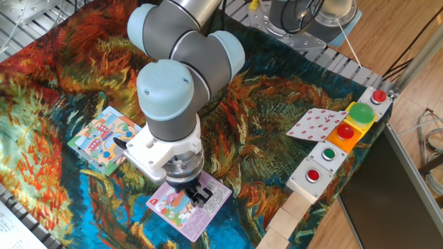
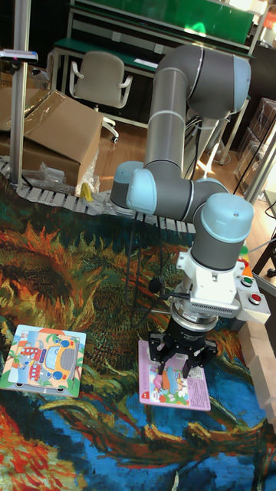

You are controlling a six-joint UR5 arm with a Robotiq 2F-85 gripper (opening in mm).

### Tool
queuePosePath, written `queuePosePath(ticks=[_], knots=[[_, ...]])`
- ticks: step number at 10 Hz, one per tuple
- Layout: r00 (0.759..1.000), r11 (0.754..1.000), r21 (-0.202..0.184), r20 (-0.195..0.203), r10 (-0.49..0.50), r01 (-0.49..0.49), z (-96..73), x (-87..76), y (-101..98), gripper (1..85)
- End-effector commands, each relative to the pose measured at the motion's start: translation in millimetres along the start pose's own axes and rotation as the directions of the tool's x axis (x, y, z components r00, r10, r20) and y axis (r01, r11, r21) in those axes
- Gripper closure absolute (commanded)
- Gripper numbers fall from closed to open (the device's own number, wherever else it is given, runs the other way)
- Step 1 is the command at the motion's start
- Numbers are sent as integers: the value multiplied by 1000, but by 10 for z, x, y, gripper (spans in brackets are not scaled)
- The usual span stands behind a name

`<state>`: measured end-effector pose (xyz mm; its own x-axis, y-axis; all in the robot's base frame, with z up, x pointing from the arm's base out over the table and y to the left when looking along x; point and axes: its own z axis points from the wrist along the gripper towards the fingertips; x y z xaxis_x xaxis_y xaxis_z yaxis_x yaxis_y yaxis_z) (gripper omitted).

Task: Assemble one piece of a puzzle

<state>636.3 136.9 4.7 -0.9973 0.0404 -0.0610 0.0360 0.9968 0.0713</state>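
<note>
A swirling painted cloth in orange, blue and green drapes the tabletop (image 1: 277,124), with a cardboard box and an office chair behind. The piece itself is hard to make out: it cannot be picked out beneath the tool (image 2: 182,355), whose dark fingers point down onto the purple-pink card (image 2: 192,387), just touching or hovering. Whether they are spread or pinching anything, I cannot tell. The puzzle (image 2: 42,357), a flat square bus board, lies well apart. A red-and-white patterned card (image 1: 315,124) leans against the button box (image 1: 325,166).
</note>
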Motion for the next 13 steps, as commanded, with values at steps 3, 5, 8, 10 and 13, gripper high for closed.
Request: queuePosePath(ticks=[3,5,8,10,13], knots=[[1000,1000,12,-14,-9,9,-15,9,10,360],[1000,1000,18,-13,-15,15,-12,-4,-3,360],[1000,1000,18,-11,-20,20,13,-50,24,360],[1000,999,21,-13,-28,28,15,-53,23,360],[999,999,30,-15,-42,42,21,-45,-16,370]])
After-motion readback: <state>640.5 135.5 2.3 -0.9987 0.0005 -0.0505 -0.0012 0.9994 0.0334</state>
